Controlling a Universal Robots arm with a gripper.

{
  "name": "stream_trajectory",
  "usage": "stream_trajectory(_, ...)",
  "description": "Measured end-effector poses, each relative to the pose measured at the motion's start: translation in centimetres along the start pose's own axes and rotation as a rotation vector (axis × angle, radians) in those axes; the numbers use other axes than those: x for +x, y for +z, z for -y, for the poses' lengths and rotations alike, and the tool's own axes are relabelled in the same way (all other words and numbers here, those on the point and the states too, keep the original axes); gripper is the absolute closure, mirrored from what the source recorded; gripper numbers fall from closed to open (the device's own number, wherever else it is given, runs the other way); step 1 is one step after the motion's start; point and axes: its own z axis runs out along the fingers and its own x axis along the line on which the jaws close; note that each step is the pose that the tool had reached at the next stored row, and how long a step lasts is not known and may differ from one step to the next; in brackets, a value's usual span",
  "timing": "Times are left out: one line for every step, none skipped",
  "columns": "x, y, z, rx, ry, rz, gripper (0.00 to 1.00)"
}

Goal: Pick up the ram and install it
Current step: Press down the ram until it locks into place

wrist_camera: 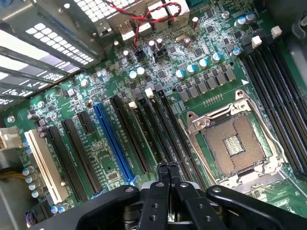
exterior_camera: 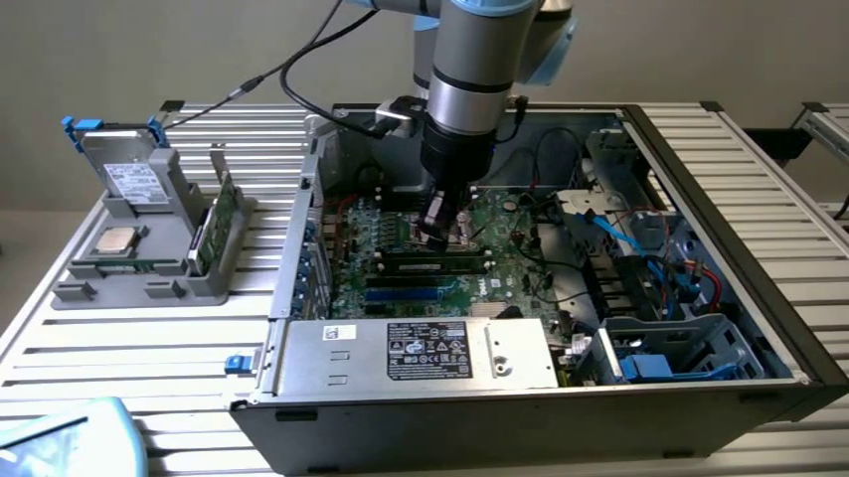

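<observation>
Reaching down into an open computer case (exterior_camera: pixel 743 298) on a slatted worktop (exterior_camera: pixel 119 338), as the exterior view shows, the arm sets its gripper (exterior_camera: pixel 435 231) low over the green motherboard (exterior_camera: pixel 398 258). The ram (exterior_camera: pixel 434 264), a long narrow stick with dark chips, lies seated across the board just below the gripper tip, on the side of the board nearer the silver power supply (exterior_camera: pixel 418 353); whether the tip touches it cannot be told. A blue slot (exterior_camera: pixel 405 294) runs parallel to the stick, between it and the power supply. On the exterior view's left, outside the case, a grey holder (exterior_camera: pixel 166 248) carries a square silver processor chip (exterior_camera: pixel 117 238), an upright green card (exterior_camera: pixel 210 234) and a drive with blue clips (exterior_camera: pixel 126 164).

Wrist view: the gripper (wrist_camera: pixel 167 167) points at the motherboard (wrist_camera: pixel 192 72) with its two black fingers (wrist_camera: pixel 162 177) pressed together and nothing between them. Their tips stand just over the near ends of a bank of long dark memory slots (wrist_camera: pixel 158 124). Beside that bank lies the empty processor socket (wrist_camera: pixel 232 141) in its metal frame, and on the other side a blue slot (wrist_camera: pixel 112 143), further black slots and a white slot (wrist_camera: pixel 45 165). A second bank of dark slots (wrist_camera: pixel 276 91) lies beyond the socket. Red wires (wrist_camera: pixel 144 17) loop above the board.
</observation>
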Motion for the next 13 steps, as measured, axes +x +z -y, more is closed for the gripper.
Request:
stream_trajectory(0.0, 0.0, 0.0, -0.0006, 0.011, -0.0002, 0.9)
stream_trajectory(0.0, 0.0, 0.0, -0.0011, 0.023, -0.0005, 0.9)
stream_trajectory(0.0, 0.0, 0.0, -0.0016, 0.035, -0.0008, 0.9)
stream_trajectory(-0.01, 0.01, 0.0, -0.0022, 0.047, -0.0006, 0.9)
stream_trajectory(-0.01, 0.01, 0.0, -0.0031, 0.059, -0.0002, 0.9)
stream_trajectory(-0.01, 0.01, 0.0, -0.004, 0.072, 0.0002, 0.9)
stream_trajectory(0.0, 0.0, 0.0, -0.0052, 0.085, 0.0008, 0.9)
stream_trajectory(0.0, 0.0, 0.0, -0.0064, 0.099, 0.0017, 0.9)
stream_trajectory(0.0, 0.0, 0.0, -0.0078, 0.113, 0.0026, 0.9)
stream_trajectory(0.0, 0.0, 0.0, -0.0089, 0.126, 0.0033, 0.9)
stream_trajectory(0.0, 0.0, 0.0, -0.0103, 0.141, 0.0043, 0.9)
stream_trajectory(0.0, 0.0, 0.0, -0.0115, 0.155, 0.0051, 0.9)
stream_trajectory(0.0, 0.0, 0.0, -0.0127, 0.168, 0.0058, 0.9)
